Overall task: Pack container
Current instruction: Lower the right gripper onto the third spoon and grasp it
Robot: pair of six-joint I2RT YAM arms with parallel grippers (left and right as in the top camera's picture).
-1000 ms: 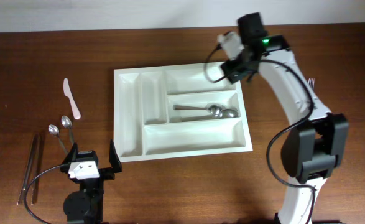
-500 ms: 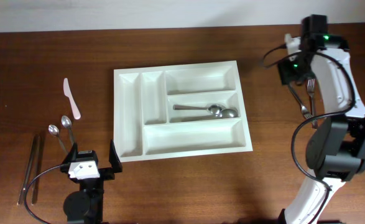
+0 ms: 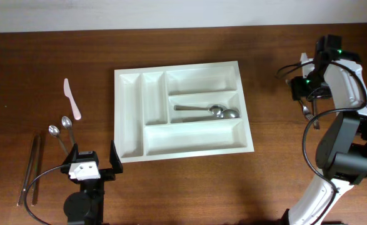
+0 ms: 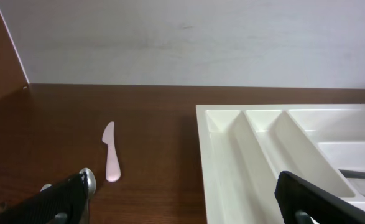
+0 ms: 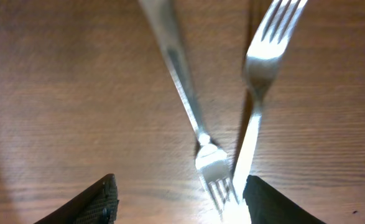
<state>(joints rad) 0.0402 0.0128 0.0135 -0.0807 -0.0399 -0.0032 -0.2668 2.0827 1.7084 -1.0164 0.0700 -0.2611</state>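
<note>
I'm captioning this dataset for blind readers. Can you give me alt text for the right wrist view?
Two metal forks lie head to tail on a brown wooden table: the slanted fork has its tines at the bottom of the frame, the second fork at the top. The open right gripper hangs over them, dark fingers at both lower corners.

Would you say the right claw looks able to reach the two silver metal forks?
Probably yes: the right claw hovers open directly above the two silver metal forks, which lie on the bare wooden table with nothing between.
</note>
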